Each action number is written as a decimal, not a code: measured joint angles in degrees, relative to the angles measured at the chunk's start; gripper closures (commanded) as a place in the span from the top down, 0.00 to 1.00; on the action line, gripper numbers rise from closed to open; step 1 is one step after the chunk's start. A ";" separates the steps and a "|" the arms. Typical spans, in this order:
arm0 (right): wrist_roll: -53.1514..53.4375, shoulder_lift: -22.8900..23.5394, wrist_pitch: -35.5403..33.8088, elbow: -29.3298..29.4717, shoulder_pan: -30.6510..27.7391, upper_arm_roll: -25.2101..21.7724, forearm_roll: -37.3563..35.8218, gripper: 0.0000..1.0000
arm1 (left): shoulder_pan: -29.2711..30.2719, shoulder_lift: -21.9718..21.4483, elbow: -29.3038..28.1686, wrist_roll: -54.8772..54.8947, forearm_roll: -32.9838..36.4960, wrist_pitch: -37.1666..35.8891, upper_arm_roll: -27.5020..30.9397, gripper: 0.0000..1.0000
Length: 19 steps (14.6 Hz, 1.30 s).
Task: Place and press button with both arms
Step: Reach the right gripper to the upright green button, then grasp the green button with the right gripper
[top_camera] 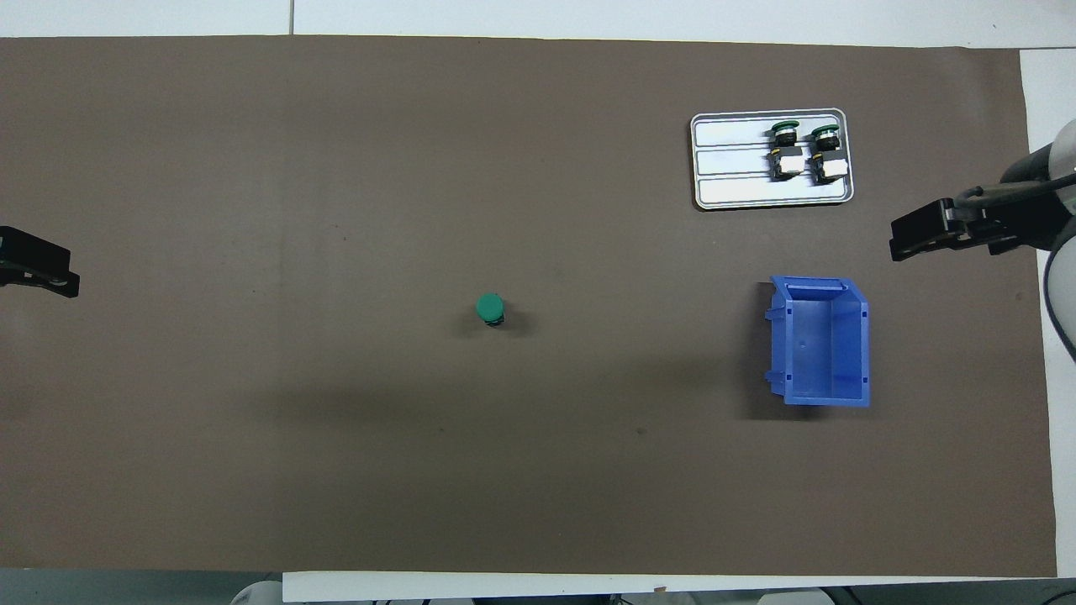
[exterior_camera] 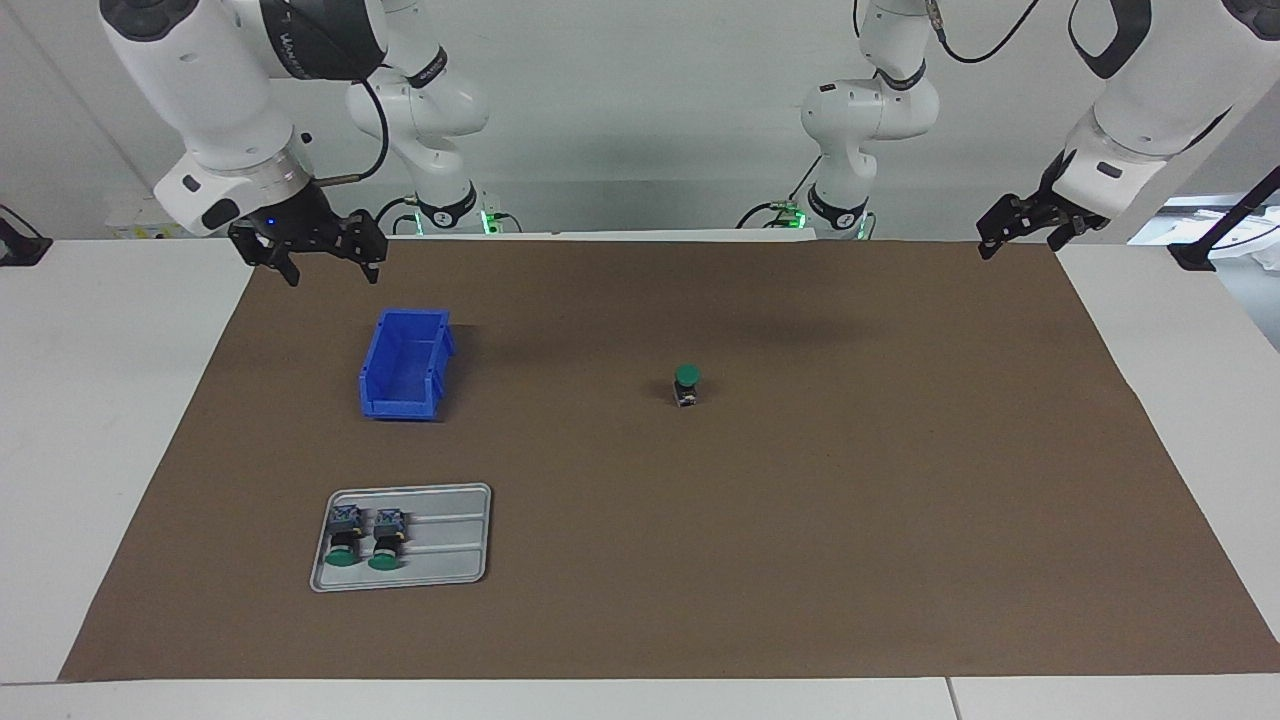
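Note:
One button (exterior_camera: 686, 385) (top_camera: 490, 309) stands upright, green cap up, in the middle of the brown mat, with nothing touching it. Two more buttons (exterior_camera: 345, 540) (exterior_camera: 385, 540) lie on their sides in a grey tray (exterior_camera: 450, 540) (top_camera: 731, 160). My right gripper (exterior_camera: 332, 272) (top_camera: 904, 239) hangs open in the air over the mat's edge at the right arm's end, close to the blue bin. My left gripper (exterior_camera: 1020, 245) (top_camera: 59, 281) hangs open over the mat's edge at the left arm's end. Both grippers hold nothing and stay well apart from the standing button.
A blue open bin (exterior_camera: 400, 405) (top_camera: 777, 344) with nothing in it sits on the mat toward the right arm's end, nearer to the robots than the tray. White tabletop borders the brown mat (exterior_camera: 900, 500) on all sides.

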 measured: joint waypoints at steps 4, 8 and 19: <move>10.74 1.86 6.48 -0.16 11.80 0.56 3.30 1.00 | 0.01 -0.01 -0.13 -0.23 0.03 -0.01 0.01 1.00; 26.58 12.95 11.93 6.30 24.58 0.86 2.94 1.00 | 0.01 -0.10 -0.13 -0.24 0.05 -0.01 0.02 1.00; 34.92 30.04 34.02 6.05 37.09 0.76 -6.21 1.00 | 1.42 -0.12 -0.13 -0.28 0.31 -0.01 0.08 1.00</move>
